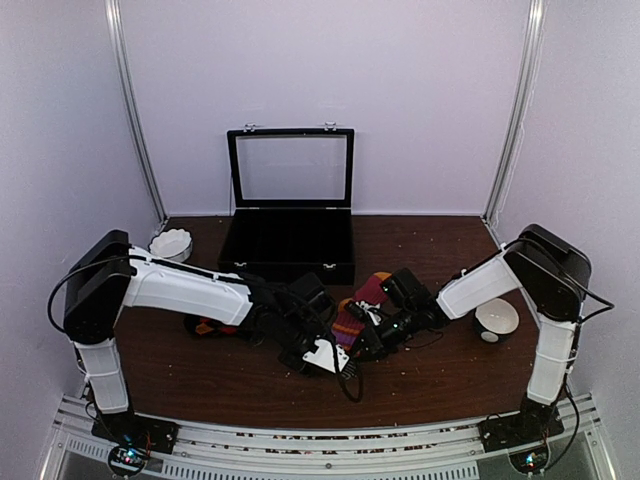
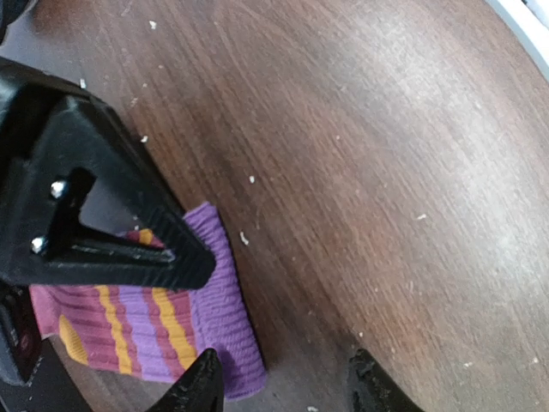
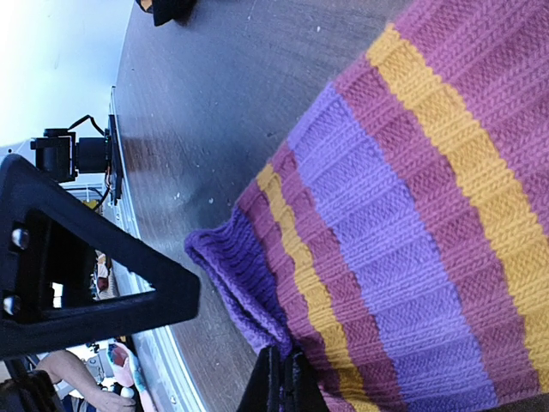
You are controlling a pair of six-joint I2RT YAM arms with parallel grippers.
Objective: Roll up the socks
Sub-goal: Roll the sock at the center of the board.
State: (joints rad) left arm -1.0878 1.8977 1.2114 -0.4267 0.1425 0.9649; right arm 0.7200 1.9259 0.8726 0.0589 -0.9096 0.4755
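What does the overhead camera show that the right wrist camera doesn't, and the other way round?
Only the overhead view: the left arm and right arm whole, the open black case at the back, a white bowl on the left and a second bowl on the right.
Only the right wrist view: the ribbed knit and purple cuff of the striped sock up close, with the right end effector shut at its edge.
Both: the striped sock and the brown wooden table.

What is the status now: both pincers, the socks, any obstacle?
Left pincer open at purple cuff of the pink striped fabric sock. Right pincer shut on same sock. Black argyle sock under left arm. No obstacle seen.
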